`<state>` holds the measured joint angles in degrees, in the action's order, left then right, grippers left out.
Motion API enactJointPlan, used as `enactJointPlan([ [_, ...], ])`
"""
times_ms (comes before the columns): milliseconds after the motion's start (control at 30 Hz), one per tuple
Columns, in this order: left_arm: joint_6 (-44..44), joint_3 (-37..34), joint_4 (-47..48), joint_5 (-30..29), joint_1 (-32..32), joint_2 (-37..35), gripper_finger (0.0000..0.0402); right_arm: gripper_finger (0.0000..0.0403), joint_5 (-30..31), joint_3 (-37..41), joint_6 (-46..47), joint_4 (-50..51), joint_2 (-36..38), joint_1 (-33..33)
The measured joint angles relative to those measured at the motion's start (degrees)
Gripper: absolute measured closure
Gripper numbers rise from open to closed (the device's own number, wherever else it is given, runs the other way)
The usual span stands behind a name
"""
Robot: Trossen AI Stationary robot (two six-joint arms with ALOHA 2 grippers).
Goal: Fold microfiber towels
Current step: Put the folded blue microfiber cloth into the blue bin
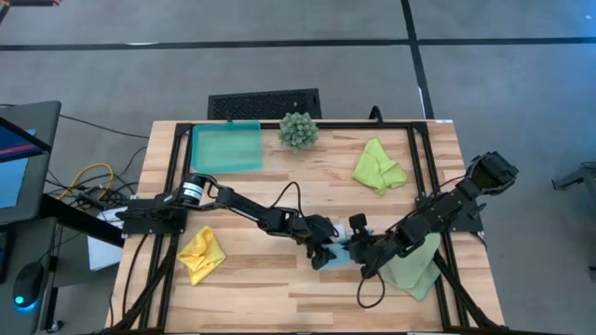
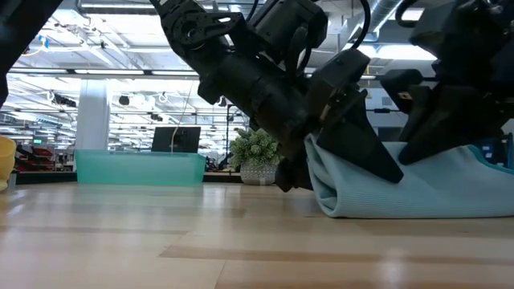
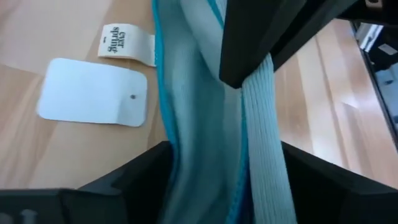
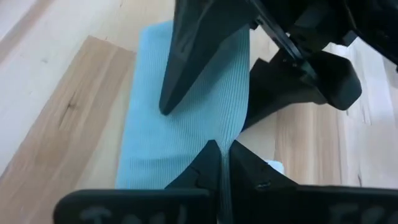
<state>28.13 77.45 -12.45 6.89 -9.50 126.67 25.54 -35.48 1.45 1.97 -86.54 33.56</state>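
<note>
A: Light blue towel [image 1: 341,253]: lies near the table's [image 1: 279,288] six-o'clock edge, a little right of centre, doubled over itself with its rounded fold facing the camera in the low view. A white hang tag [image 3: 93,91] and a printed label [image 3: 127,42] are attached at its hem.

B: And the grippers on it?

A: Left gripper [image 1: 323,249]: at the towel's nine-o'clock side, fingers spread wide with the hem running between them, not pinching. Right gripper [image 4: 221,163]: at the three-o'clock side, fingers together, clamped on a thin edge of the light blue towel.

B: How should this fold be finished well?

A: In my judgement, the pinched edge wants carrying flat across to meet the opposite hem, corners matched, while the left fingers steady the crease; lifting too high would drag the lower layer.

B: The other cloths?

A: Sage towel [image 1: 416,270]: just beside the blue one at four o'clock, under the right arm. Yellow towel [image 1: 201,255]: crumpled at eight o'clock. Lime towel [image 1: 378,167]: crumpled at two o'clock. Teal tray [image 1: 226,148] and spiky plant [image 1: 298,130]: along the twelve-o'clock edge.
</note>
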Motion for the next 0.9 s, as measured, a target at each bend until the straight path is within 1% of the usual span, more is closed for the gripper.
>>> enactJointPlan([
  [167,0.3,0.0,-0.8,0.6,0.0,0.0,0.0202,0.0367,-0.1,0.0,0.0,0.2,0.0,0.0],
  [500,1.1,0.0,-1.6,0.6,0.0,0.0,0.0342,0.0330,-0.2,0.0,0.7,0.6,0.0,0.0],
  [600,0.6,0.0,-1.7,0.6,0.0,0.0,0.0379,0.0307,-0.1,-2.0,2.2,7.6,0.9,0.2],
  [667,0.3,0.0,-2.0,0.4,0.0,0.0,0.0393,0.0292,0.1,-4.6,4.6,13.4,2.2,0.5],
  [767,0.2,0.5,-1.7,-0.1,0.0,-0.4,0.0390,0.0277,1.3,-7.4,9.3,21.9,5.2,0.9],
  [900,-0.7,2.0,-0.6,-0.5,-0.3,-1.4,0.0389,0.0271,5.2,-8.8,13.5,26.7,10.7,3.7],
])
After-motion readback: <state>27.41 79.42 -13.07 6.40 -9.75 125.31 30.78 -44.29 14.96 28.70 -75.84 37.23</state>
